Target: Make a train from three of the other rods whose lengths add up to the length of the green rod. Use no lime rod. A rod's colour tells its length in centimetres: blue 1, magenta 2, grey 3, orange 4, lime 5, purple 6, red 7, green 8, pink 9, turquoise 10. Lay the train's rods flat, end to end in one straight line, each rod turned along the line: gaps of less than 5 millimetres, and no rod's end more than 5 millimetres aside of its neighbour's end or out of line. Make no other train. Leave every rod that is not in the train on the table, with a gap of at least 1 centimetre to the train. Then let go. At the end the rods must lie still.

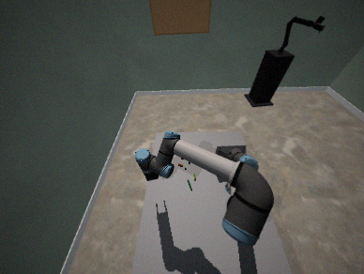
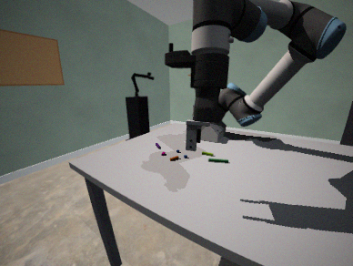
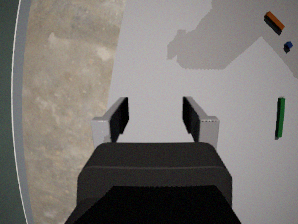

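Note:
My gripper (image 3: 155,108) is open and empty, hanging above the table to the left of the rods; it also shows in the exterior view (image 2: 192,141). The exterior view shows the green rod (image 2: 218,160), a lime rod (image 2: 207,154), the orange rod (image 2: 174,158), the magenta rod (image 2: 164,154), a purple rod (image 2: 157,146) and two blue rods (image 2: 186,157) (image 2: 178,151), all lying apart.
The table's left edge (image 3: 116,43) runs close beside the gripper, with floor below it. The arm's base (image 1: 231,152) stands at the far side of the table. A black pedestal (image 1: 269,77) stands on the floor far off.

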Motion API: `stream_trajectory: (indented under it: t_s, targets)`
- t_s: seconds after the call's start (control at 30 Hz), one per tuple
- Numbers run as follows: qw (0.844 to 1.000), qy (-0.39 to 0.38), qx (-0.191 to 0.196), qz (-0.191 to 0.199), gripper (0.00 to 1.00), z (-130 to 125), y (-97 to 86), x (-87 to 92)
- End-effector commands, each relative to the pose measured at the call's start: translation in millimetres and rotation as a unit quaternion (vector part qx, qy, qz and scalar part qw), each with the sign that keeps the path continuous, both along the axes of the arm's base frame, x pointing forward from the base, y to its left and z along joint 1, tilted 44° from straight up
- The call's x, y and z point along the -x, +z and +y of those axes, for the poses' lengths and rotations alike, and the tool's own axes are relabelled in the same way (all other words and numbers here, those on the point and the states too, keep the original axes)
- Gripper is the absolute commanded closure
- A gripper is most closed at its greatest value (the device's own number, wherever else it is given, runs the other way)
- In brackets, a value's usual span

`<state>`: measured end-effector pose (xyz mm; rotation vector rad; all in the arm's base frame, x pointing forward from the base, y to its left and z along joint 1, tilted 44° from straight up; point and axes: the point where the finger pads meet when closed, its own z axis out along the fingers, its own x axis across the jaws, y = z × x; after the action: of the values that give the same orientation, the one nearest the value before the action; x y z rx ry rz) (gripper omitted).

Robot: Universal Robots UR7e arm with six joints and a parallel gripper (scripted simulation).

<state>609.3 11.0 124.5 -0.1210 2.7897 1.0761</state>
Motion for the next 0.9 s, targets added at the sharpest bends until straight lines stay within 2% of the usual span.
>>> stream_trajectory:
  t_s: [0.0,0.37,0.43,0.67,0.87]
  targets:
    - [1.000,-0.016,0.000,0.018,0.00,-15,-37.2,43.2]
    - [0.998,-0.042,-0.005,0.052,0.00,-23,-98.8,131.8]
    - [0.998,-0.042,-0.005,0.052,0.00,-23,-98.8,131.8]
    - [0.996,-0.058,-0.011,0.073,0.00,-15,-130.8,189.8]
    - [0.994,-0.067,-0.016,0.084,0.00,-6,-146.3,222.5]
